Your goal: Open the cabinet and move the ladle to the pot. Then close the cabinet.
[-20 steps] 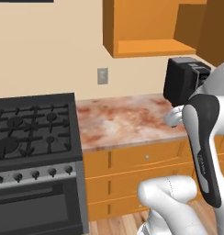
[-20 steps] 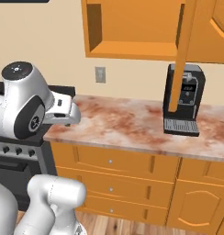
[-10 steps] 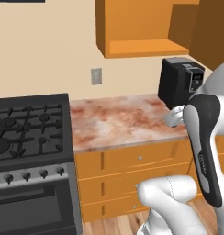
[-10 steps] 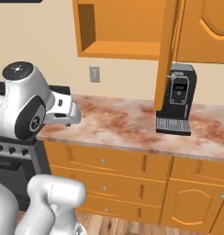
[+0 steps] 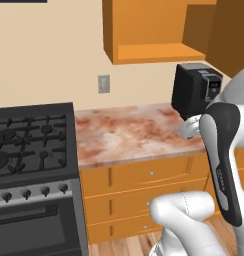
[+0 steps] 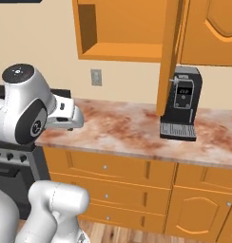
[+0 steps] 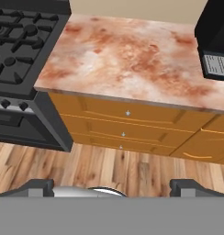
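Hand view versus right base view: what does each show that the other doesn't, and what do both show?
Hand view alone: the wood floor and the stove's burner grates, with the gripper open. Right base view alone: the cabinet with its door swung open and a wall outlet. Both: the marbled counter, the drawer fronts and the black coffee machine.

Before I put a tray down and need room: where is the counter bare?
The counter is bare from the stove edge across to the coffee machine, and from the wall outlet forward to the drawers. It gets tight at the coffee machine, where the open cabinet door hangs beside it.
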Controlling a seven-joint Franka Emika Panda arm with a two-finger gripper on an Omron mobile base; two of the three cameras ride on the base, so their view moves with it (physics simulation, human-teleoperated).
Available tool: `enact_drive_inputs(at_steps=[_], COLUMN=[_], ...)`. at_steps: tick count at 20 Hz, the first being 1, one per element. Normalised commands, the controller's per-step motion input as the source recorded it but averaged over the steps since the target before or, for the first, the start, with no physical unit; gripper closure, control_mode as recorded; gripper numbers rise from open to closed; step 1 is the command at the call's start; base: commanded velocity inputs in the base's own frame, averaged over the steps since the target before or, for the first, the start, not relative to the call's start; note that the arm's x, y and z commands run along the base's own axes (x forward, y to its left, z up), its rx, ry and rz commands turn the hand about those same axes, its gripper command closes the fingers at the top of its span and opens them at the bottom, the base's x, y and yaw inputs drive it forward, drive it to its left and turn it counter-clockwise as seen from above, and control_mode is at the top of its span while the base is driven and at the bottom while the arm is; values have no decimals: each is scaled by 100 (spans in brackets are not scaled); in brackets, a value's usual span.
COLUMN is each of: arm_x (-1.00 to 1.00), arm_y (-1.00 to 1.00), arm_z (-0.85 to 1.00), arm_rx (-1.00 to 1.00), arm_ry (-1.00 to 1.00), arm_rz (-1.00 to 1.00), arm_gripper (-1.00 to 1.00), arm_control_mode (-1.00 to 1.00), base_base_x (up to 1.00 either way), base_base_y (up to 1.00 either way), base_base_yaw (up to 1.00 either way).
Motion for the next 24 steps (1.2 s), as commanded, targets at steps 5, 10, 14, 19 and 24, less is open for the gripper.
enact_drive_inputs(at_steps=[5, 10, 14, 19, 24], arm_x=[0, 0, 0, 0, 0], arm_y=[0, 0, 0, 0, 0], arm_z=[0, 0, 0, 0, 0], arm_rx=[0, 0, 0, 0, 0], arm_ry=[0, 0, 0, 0, 0], arm_rz=[0, 0, 0, 0, 0], arm_gripper=[-100, -100, -100, -100, -100], arm_control_mode=[100, 100, 100, 100, 100], base_base_x=[49, 48, 46, 39, 26], base_base_y=[-15, -17, -16, -3, -5], base_base_yaw=[0, 0, 0, 0, 0])
